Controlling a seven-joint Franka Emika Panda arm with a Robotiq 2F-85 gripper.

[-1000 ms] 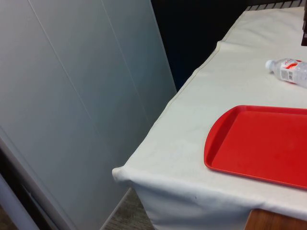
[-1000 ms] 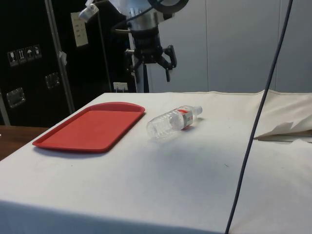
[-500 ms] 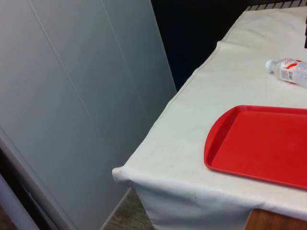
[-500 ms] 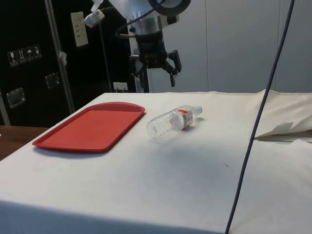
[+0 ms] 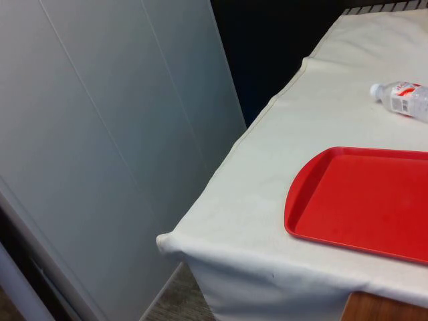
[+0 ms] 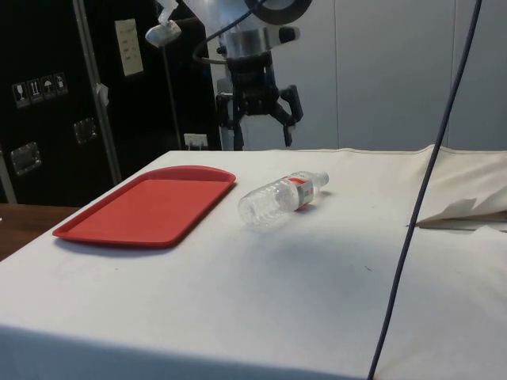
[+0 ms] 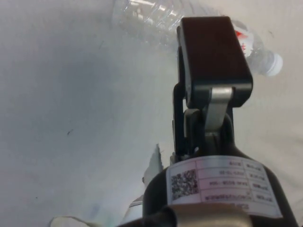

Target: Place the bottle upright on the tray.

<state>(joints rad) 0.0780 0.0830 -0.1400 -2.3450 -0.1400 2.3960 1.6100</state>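
Note:
A clear plastic bottle (image 6: 281,199) with a red label and white cap lies on its side on the white cloth, just past the red tray (image 6: 150,207). In the front view the bottle (image 5: 406,99) lies beyond the tray (image 5: 361,200), at the front view's right edge. The tray has nothing on it. My gripper (image 6: 258,133) hangs well above the table, behind the bottle in the side view, fingers spread open and holding nothing. In the wrist view one black finger (image 7: 213,47) overlaps the bottle (image 7: 147,14) lying below it.
A dark cable (image 6: 428,174) hangs across the side view in front of the table. A raised fold of cloth (image 6: 461,212) lies to the bottle's right. Grey wall panels (image 5: 100,134) stand beyond the table's edge at the front view's left.
In the side view the gripper has shifted right and turned about its axis, now nearer above the bottle. It has left the front view's right edge. Bottle and tray have not moved.

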